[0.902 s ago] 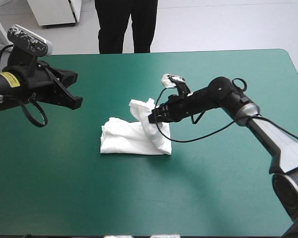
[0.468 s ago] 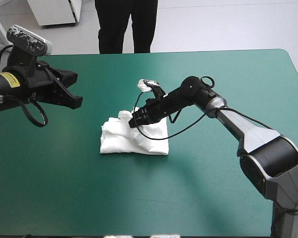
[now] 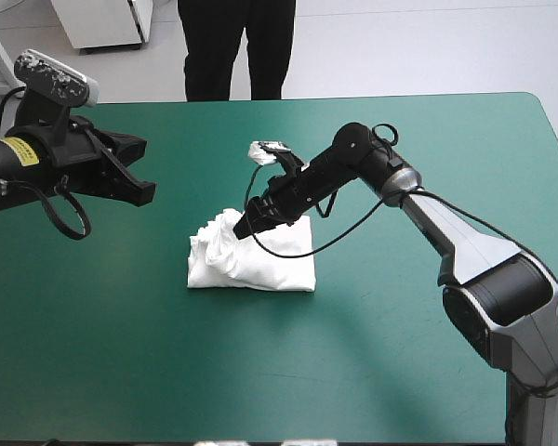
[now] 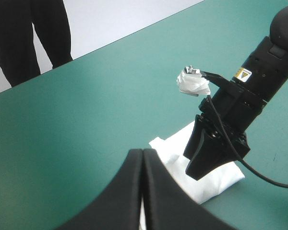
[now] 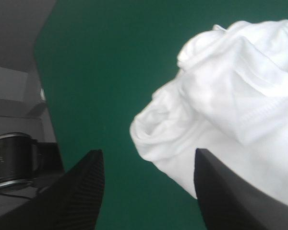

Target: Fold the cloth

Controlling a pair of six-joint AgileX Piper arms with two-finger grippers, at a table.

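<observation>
Moved: right gripper (image 3: pixel 250 225) crossed leftward over T-shirt (image 3: pixel 265 265), dropping flap.
Right fingers (image 5: pixel 81 191): spread apart above T-shirt.
Left gripper (image 4: pixel 143 154): fingers pressed together, well left of T-shirt.

**T-shirt (image 3: pixel 260 265) near mid-table, right gripper (image 3: pixel 249 226) over it, left gripper (image 3: pixel 145 192) off to the side.**

The T-shirt lies on the table (image 3: pixel 400 353), a little left of its middle and well apart from every edge. The right arm reaches in from the table's right side, and the right gripper hangs over the T-shirt's far left part, tips toward it; whether they touch cannot be told. In the right wrist view the T-shirt lies ahead of and under that gripper. The left gripper is above the table's left side, well apart from the T-shirt and pointing toward it, with the T-shirt and right gripper ahead of it.
</observation>
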